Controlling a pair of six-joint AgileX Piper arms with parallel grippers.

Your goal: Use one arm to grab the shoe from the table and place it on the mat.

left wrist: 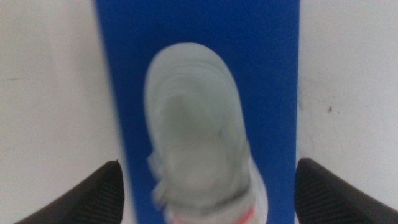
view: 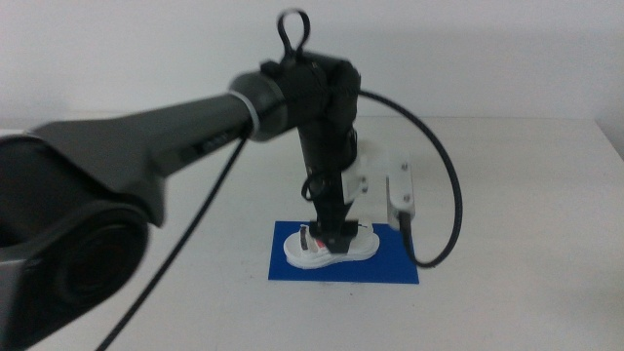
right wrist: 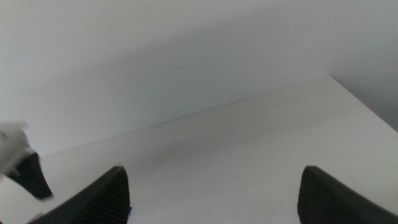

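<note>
The white shoe (view: 361,247) lies on the dark blue mat (view: 292,268) in the middle of the table (view: 507,175). The left arm (view: 146,136) reaches in from the left, and its gripper (view: 338,237) points straight down right at the shoe's middle. In the left wrist view the shoe (left wrist: 193,124) lies lengthwise on the mat (left wrist: 261,62), with a red strap at its near end. The left gripper (left wrist: 209,165) has its jaws wide apart on either side of the shoe and not touching it. The right gripper (right wrist: 211,168) is open and empty over bare table, out of the middle view.
The left arm's black cable (view: 450,195) loops out to the right of the mat. Its white wrist camera mount (view: 400,190) hangs just behind the shoe. The white tabletop (right wrist: 249,155) runs to a wall at the back.
</note>
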